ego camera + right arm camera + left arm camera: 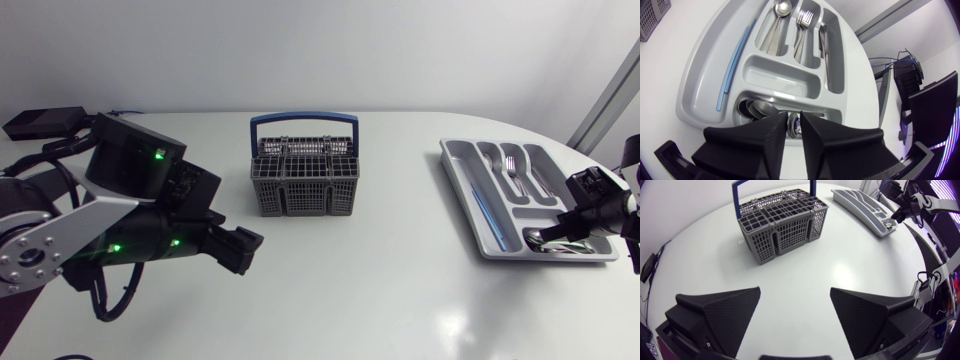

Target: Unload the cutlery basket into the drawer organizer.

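Head view: a glossy white bench carries the cutlery basket at its middle, a boxy grey plastic lattice with an arched blue handle. Well apart to the right lies the drawer organizer, a smooth grey moulded tray with long curved compartments. The left tool, matte black, hangs over the bench near the basket. The right tool sits at the organizer's near end.

Left wrist view: the left tool is released, its ribbed wedge fingers spread wide over bare bench. The basket stands ahead, showing square grid cells on top. The organizer lies farther off.

Right wrist view: the right tool is over the organizer's cross compartment, where shiny steel spoons lie; whether it grips anything, I cannot tell. Beyond, long compartments hold more spoons, forks and knives. A pale blue strip lies in the narrow side channel.
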